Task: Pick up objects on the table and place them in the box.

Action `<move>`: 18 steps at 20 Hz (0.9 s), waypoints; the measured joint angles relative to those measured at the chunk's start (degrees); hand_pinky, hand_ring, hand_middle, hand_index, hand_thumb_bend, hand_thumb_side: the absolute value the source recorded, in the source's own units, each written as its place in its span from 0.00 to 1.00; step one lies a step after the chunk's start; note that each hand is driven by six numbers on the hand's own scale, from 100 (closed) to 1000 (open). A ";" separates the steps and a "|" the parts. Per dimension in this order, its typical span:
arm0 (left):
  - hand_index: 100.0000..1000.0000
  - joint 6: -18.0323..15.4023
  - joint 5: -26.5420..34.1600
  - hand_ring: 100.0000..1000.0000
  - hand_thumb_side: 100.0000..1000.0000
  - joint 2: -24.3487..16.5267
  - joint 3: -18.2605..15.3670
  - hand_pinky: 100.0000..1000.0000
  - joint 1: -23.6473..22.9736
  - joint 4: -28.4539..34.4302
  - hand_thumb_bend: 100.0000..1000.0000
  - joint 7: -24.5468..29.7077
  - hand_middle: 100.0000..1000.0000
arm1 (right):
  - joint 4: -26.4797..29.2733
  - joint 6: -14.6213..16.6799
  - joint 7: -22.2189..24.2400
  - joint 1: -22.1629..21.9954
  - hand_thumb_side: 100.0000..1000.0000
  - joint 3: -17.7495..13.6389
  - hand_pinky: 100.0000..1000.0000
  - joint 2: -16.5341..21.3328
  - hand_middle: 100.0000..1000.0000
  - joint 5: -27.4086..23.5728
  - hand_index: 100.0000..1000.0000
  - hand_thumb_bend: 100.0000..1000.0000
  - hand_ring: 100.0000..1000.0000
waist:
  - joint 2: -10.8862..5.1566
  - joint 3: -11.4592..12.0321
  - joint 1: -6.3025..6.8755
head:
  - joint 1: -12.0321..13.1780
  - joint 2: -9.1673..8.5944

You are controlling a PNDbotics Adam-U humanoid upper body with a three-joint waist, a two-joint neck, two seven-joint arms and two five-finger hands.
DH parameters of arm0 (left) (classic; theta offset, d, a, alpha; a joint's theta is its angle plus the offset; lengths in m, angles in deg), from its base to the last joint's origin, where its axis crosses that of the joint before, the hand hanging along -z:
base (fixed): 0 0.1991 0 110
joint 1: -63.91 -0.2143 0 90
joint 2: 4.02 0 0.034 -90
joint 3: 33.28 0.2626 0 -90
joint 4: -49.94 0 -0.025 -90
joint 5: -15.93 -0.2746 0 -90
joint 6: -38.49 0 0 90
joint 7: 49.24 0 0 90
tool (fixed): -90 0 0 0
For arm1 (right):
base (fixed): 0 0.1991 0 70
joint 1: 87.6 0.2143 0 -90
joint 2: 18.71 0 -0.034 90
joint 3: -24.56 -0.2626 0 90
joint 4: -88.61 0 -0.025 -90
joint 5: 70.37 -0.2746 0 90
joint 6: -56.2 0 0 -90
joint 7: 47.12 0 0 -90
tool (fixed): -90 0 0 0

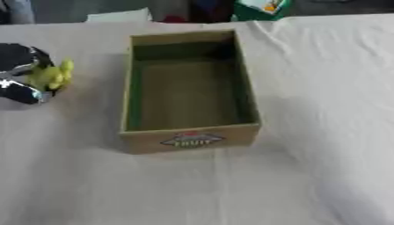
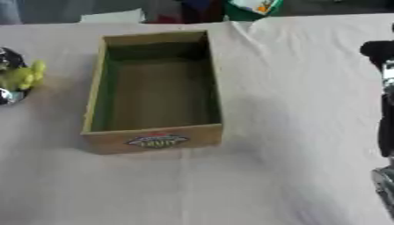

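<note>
Our left hand is curled round a small yellow-green soft thing, just left of the open brown cardboard box — we'd carry it over the wall before releasing; right hand unclear

The box looks like matt brown cardboard, with a printed label on its front wall. The table wears a pale cloth, soft and creased. The left hand is glossy black with shiny silver metal parts (it clasps a matt yellow-green object).
</note>
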 measured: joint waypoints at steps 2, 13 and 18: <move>0.65 0.33 0.00 0.58 0.29 0.00 0.03 0.37 -0.08 0.32 0.00 -1.62 0.54 | 0.00 0.02 -0.09 -0.04 0.63 -0.01 0.90 -0.02 0.61 0.00 0.88 0.00 0.75 | -0.02 0.12 0.00 | -0.01 0.01; 0.65 0.66 -1.10 0.56 0.34 -0.02 0.77 0.34 -0.37 3.62 0.00 -9.19 0.53 | 0.00 0.00 -0.42 -0.81 0.62 -0.36 0.90 -0.52 0.61 0.00 0.88 0.00 0.75 | -1.68 0.84 -0.02 | -0.40 0.45; 0.65 0.57 -5.19 0.55 0.33 -0.11 2.18 0.33 0.00 10.36 0.00 -13.62 0.53 | 0.00 -0.03 -0.46 -0.97 0.63 -0.39 0.90 -0.52 0.61 -0.02 0.88 0.00 0.75 | -2.54 1.19 -0.20 | -0.68 1.13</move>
